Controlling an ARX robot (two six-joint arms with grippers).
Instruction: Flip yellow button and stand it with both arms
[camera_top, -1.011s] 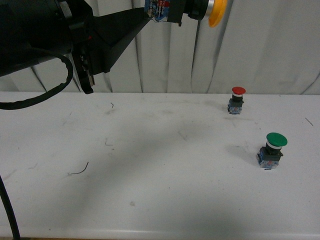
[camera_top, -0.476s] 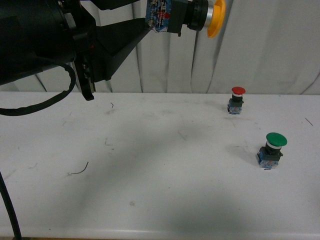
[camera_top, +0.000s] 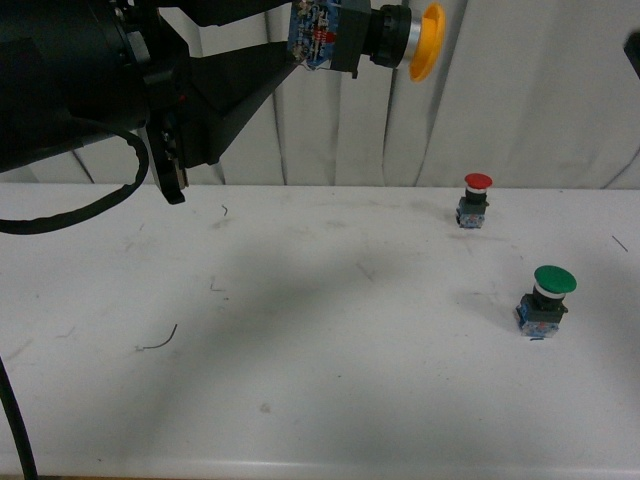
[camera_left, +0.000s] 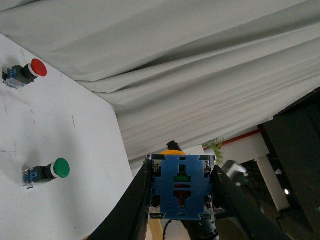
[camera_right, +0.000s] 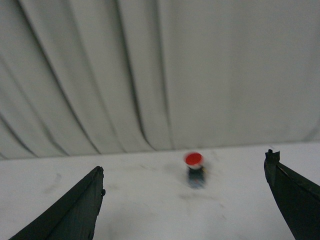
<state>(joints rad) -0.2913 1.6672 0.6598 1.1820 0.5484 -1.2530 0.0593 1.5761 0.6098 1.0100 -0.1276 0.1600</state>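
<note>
The yellow button (camera_top: 385, 38), with its orange-yellow cap, black collar and blue base, was held horizontal at the front frame's top centre, cap rightward, base clamped between the left gripper (camera_left: 182, 197) jaws. The right gripper (camera_right: 185, 200) gaped empty. One red button (camera_top: 476, 200) and one green button (camera_top: 545, 298) stood on the table (camera_top: 300, 380).

Lighting is even, diffuse and moderately bright. On the table (camera_top: 320, 430) a broad soft shadow lies left of the green button (camera_top: 546, 297), with a small faint one just beside it. The front and left wrist views are sharp, though the left arm (camera_top: 70, 80) renders near-featureless black. The right wrist view is blurred, the red button (camera_right: 194, 169) smeared.
</note>
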